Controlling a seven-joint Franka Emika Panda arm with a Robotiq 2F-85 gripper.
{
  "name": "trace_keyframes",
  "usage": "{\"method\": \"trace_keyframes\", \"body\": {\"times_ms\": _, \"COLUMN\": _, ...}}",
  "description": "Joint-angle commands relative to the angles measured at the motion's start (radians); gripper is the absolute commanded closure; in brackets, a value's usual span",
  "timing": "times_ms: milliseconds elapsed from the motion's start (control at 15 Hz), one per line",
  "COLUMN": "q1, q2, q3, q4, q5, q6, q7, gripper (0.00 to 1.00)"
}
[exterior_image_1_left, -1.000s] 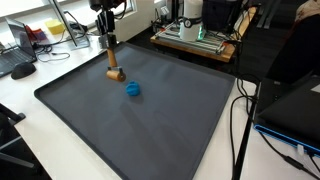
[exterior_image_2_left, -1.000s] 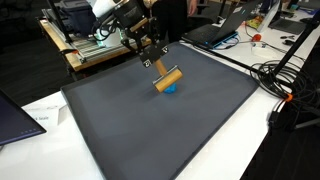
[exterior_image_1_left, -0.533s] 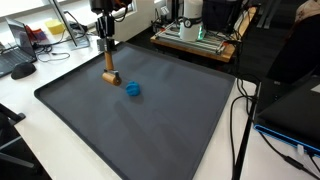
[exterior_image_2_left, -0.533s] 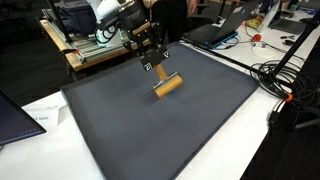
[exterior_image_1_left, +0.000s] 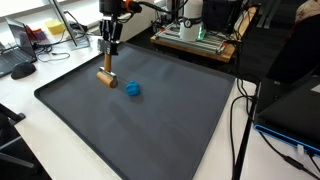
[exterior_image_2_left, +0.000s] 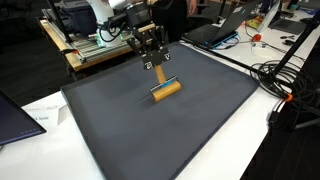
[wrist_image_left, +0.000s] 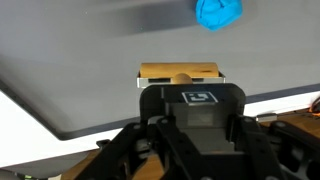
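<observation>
My gripper (exterior_image_1_left: 108, 42) (exterior_image_2_left: 152, 58) (wrist_image_left: 196, 120) is shut on the thin handle of a wooden mallet-like tool. The tool's light-wood cylinder head (exterior_image_1_left: 104, 79) (exterior_image_2_left: 166, 90) (wrist_image_left: 180, 74) hangs below it, low over the dark grey mat (exterior_image_1_left: 150, 130) (exterior_image_2_left: 150, 135). I cannot tell whether the head touches the mat. A small blue lump (exterior_image_1_left: 133, 88) (wrist_image_left: 218, 12) lies on the mat a short way from the head and apart from it. A bit of the blue lump shows just behind the head in the exterior view that has the head at the centre. A square black-and-white marker (wrist_image_left: 197, 97) sits on the gripper body.
Behind the mat stands a bench with electronic equipment (exterior_image_1_left: 195, 35) (exterior_image_2_left: 85, 35). Cables (exterior_image_1_left: 240, 110) (exterior_image_2_left: 285, 90) run beside the mat's edge. A laptop (exterior_image_2_left: 15, 115) and papers lie off one corner, and a keyboard (exterior_image_1_left: 20, 68) off another.
The gripper has turned the wooden head a little near the blue lump, which has stayed in place. The jaws have stayed shut on the handle.
</observation>
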Motion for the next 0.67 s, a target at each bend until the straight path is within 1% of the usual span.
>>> {"method": "trace_keyframes", "body": {"times_ms": 0, "q1": 0.035, "q2": -0.085, "q3": -0.013, "q4": -0.111, "q5": -0.146, "q6": 0.09, "q7": 0.114, "gripper": 0.78}}
{"method": "trace_keyframes", "body": {"times_ms": 133, "q1": 0.042, "q2": -0.103, "q3": -0.016, "q4": -0.147, "q5": -0.236, "q6": 0.122, "q7": 0.185, "gripper": 0.78}}
{"method": "trace_keyframes", "body": {"times_ms": 333, "q1": 0.031, "q2": -0.136, "q3": -0.016, "q4": -0.192, "q5": -0.423, "q6": 0.146, "q7": 0.322, "gripper": 0.78}}
{"method": "trace_keyframes", "body": {"times_ms": 467, "q1": 0.009, "q2": -0.164, "q3": -0.006, "q4": -0.21, "q5": -0.588, "q6": 0.146, "q7": 0.43, "gripper": 0.78}}
{"method": "trace_keyframes", "body": {"times_ms": 600, "q1": -0.025, "q2": -0.203, "q3": 0.023, "q4": -0.211, "q5": -0.76, "q6": 0.113, "q7": 0.545, "gripper": 0.78}}
